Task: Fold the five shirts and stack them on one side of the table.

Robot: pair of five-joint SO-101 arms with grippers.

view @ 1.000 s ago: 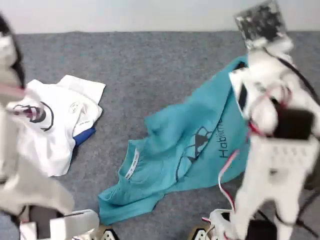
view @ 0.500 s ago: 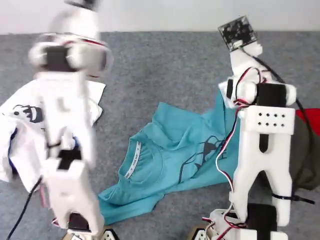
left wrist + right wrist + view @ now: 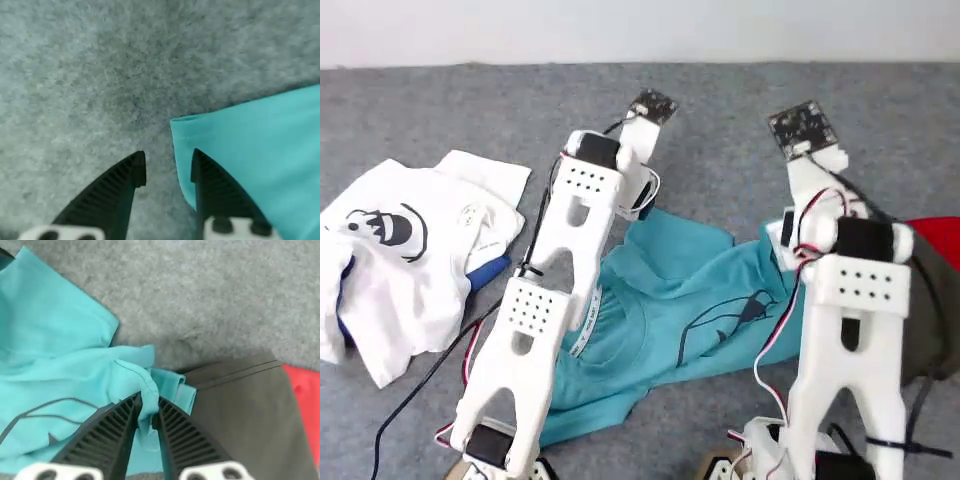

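A teal shirt (image 3: 690, 290) lies crumpled in the middle of the grey table. My left gripper (image 3: 167, 170) is open low over its far left corner (image 3: 260, 145), with the hem edge between the two fingers. In the high view that arm stretches across the shirt to the corner (image 3: 642, 205). My right gripper (image 3: 147, 412) is shut on a bunched fold of the teal shirt (image 3: 60, 355) at its right edge, seen from above at the shirt's right side (image 3: 785, 235).
A heap of white shirts (image 3: 410, 250) with a blue one (image 3: 490, 270) under it lies at the left. A dark shirt (image 3: 240, 410) and a red shirt (image 3: 302, 390) lie at the right edge, beside my right arm. Bare grey felt (image 3: 520, 110) runs along the far side.
My left arm has swung from the white heap across to the teal shirt's far corner. The right arm has lowered the shirt's right side.
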